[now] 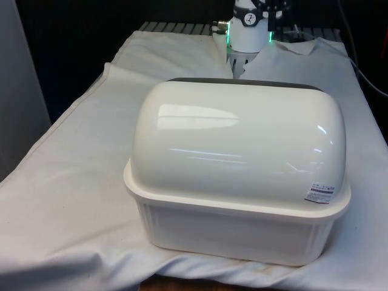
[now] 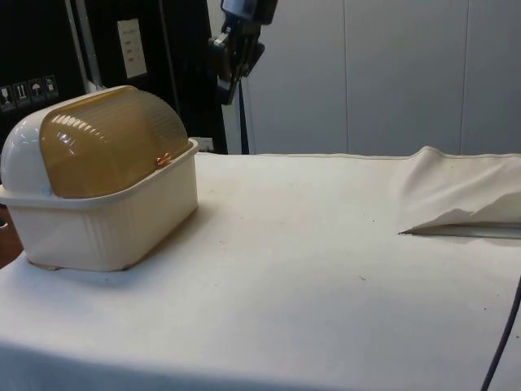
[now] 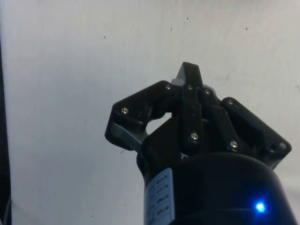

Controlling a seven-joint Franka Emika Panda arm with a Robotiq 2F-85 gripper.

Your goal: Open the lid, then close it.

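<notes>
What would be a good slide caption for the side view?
A cream bread box with its amber roll-top lid closed sits on the white cloth, the black gripper hanging above.

Bread box (image 1: 237, 170) front hidden, front view.

A table under a white cloth (image 2: 326, 269) is carrying a cream bread box (image 2: 106, 216), which is sitting directly on the cloth, well below the gripper's fingers (image 2: 230, 77) and off to the side of them, with its amber ribbed lid (image 2: 114, 138) lying closed. Farther from the fingers on the opposite side, the cloth is bunching up into a raised fold (image 2: 456, 191) near the table's edge. In the wrist view, bare white cloth (image 3: 70, 70) is spreading beneath the fingers (image 3: 190, 89).
</notes>
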